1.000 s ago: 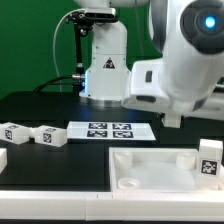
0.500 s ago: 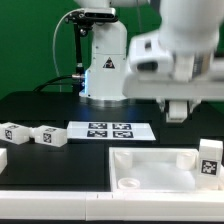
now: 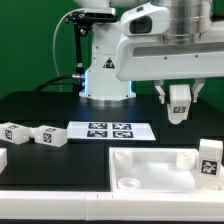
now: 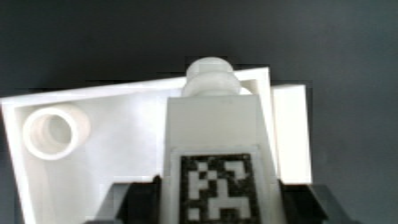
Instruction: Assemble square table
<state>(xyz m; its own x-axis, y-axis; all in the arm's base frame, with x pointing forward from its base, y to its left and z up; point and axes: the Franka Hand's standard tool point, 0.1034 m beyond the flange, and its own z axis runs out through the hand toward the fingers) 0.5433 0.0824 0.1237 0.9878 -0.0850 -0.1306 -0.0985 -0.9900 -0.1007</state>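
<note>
My gripper point(image 3: 178, 103) hangs above the back right of the square table top point(image 3: 150, 172) and is shut on a white tagged leg point(image 3: 179, 101). In the wrist view the leg point(image 4: 217, 120) runs out from between the dark fingers point(image 4: 135, 200), tag facing the camera and its rounded tip over the top. Under it lies the top's corner point(image 4: 107, 170) with a round hole point(image 4: 50, 133). Another leg point(image 3: 209, 160) stands upright at the top's right side. Two more legs point(image 3: 15, 133) point(image 3: 47, 136) lie on the black table at the exterior view's left.
The marker board point(image 3: 112, 130) lies flat behind the table top. The robot's base point(image 3: 105, 70) stands at the back centre. A white piece point(image 3: 3, 158) shows at the exterior view's left edge.
The gripper has risen and the wrist has turned. The gripper with its leg now shows plainly over the table top.
</note>
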